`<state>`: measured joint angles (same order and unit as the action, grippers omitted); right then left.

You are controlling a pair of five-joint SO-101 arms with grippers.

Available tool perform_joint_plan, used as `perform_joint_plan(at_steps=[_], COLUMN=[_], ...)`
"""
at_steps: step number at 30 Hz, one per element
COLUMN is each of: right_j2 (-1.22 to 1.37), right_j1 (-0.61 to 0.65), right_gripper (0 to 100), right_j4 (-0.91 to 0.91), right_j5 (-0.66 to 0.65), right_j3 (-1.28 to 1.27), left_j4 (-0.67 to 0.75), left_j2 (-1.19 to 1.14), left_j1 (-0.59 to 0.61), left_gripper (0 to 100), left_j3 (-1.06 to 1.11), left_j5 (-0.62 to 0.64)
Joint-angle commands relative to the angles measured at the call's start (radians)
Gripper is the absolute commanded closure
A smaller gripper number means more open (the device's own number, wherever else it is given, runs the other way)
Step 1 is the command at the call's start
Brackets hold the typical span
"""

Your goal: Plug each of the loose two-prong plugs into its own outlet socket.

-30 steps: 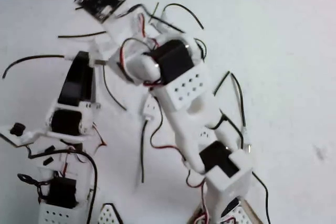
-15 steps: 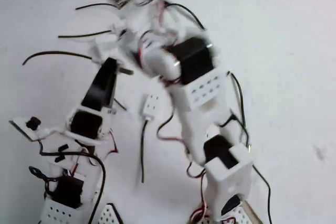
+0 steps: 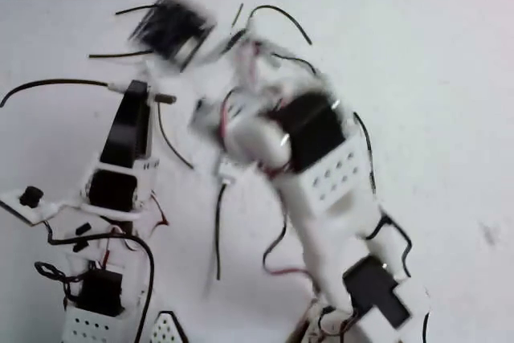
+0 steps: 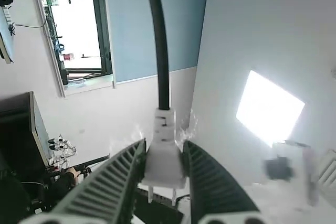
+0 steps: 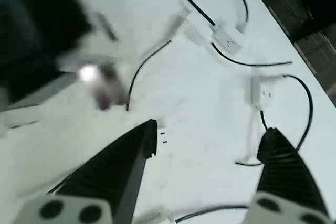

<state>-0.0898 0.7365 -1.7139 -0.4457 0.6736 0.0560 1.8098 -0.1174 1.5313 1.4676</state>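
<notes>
My right gripper (image 5: pixel 212 132) has swung back, jaws wide and empty, above an outlet socket (image 5: pixel 262 92), while my left gripper (image 4: pixel 164 165) keeps its plug (image 4: pixel 164 148) clamped (nothing seated yet).

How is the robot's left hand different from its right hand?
The left hand is shut on a white plug; the right hand is open and empty. The left hand faces a wall; the right hand faces the table. Both have dark fingers.
</notes>
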Motion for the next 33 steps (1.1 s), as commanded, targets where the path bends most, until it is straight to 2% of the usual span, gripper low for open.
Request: perform_joint_plan(at_steps=[1,8,18,29,33], right_j2=[-0.035,0.16,0.45,0.387,0.24], right_j1=[0.059,0.013,-0.076,-0.102,-0.16], right_gripper=[69.0,69.0,69.0,69.0,69.0], right_j4=[0.004,0.038,0.036,-0.005,-0.01], right_j5=[-0.003,-0.002,-0.002,-0.005,-0.011], right_j3=[0.011,0.247,0.69,0.683,0.54], left_j4=[0.015,0.014,0.017,0.014,0.012], left_j2=[0.01,0.01,0.01,0.01,0.01], left_j1=[0.004,0.001,-0.082,-0.077,-0.076], left_gripper=[97,97,97,97,97], left_j3=[-0.003,-0.003,0.031,0.031,0.032], left_j5=[-0.009,-0.009,-0.015,-0.015,-0.015])
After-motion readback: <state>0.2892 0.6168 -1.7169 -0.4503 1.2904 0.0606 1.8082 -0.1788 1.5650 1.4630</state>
